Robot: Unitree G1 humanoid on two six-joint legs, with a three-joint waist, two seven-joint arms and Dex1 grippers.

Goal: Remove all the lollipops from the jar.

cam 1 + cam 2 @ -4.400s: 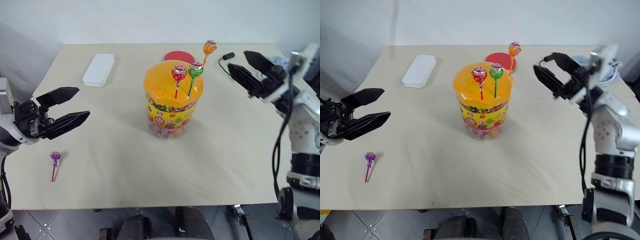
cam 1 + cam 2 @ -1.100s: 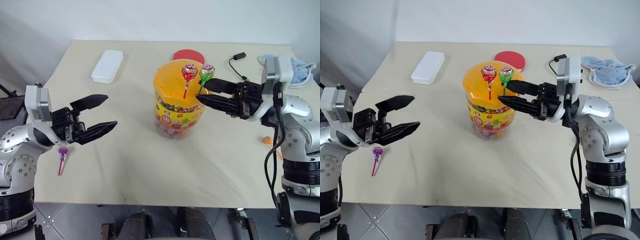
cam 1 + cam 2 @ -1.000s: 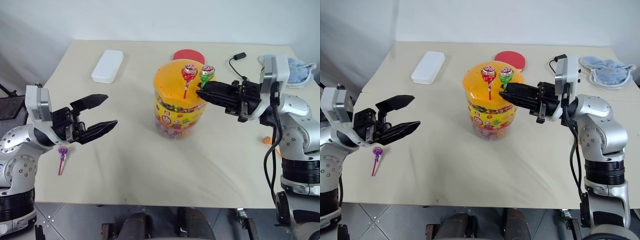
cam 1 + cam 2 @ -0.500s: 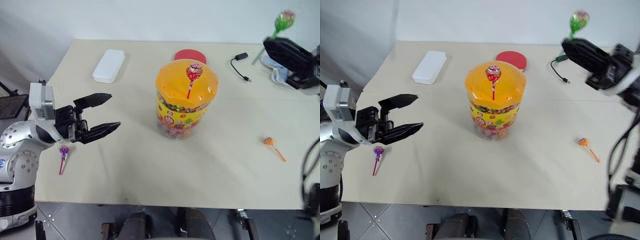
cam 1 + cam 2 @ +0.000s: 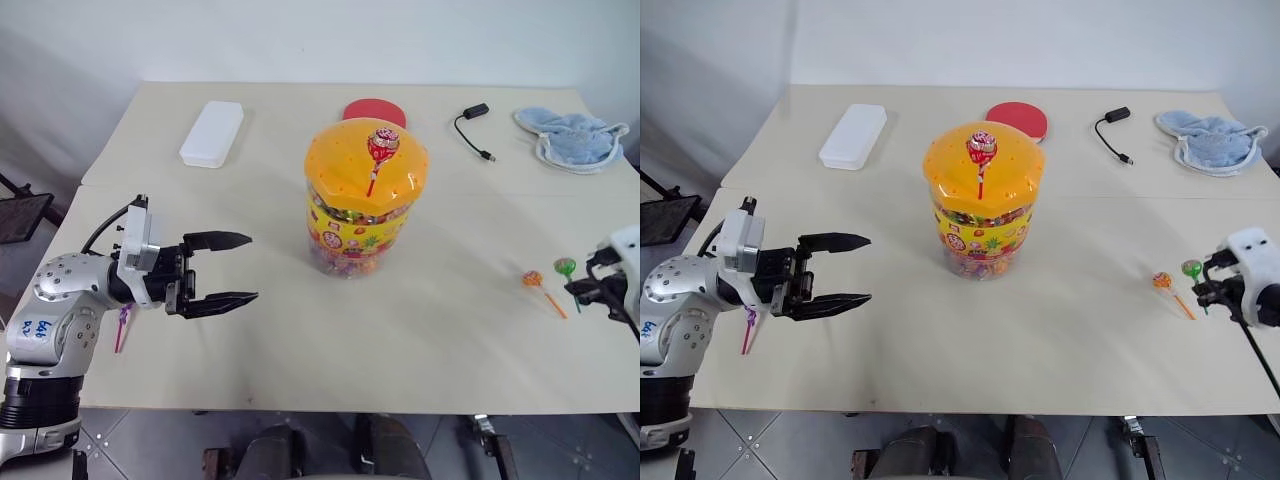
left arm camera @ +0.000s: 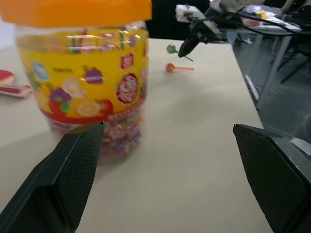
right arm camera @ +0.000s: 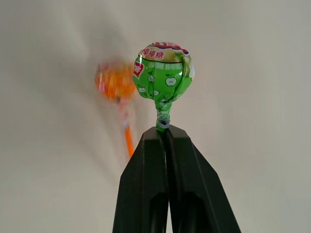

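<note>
Now the right tool (image 7: 165,133), clamped on the green lollipop (image 7: 164,73), has dropped beside the orange lollipop (image 5: 1161,281); left tool (image 5: 232,270) gapes empty.

This looks like a robot test room or lab rather than a home. A plain beige tabletop (image 5: 300,330) stands against a bare white wall (image 5: 300,35) on a grey tiled floor (image 5: 770,440), and the left wrist view shows dark office-type desks (image 6: 272,19) with cables behind.
</note>
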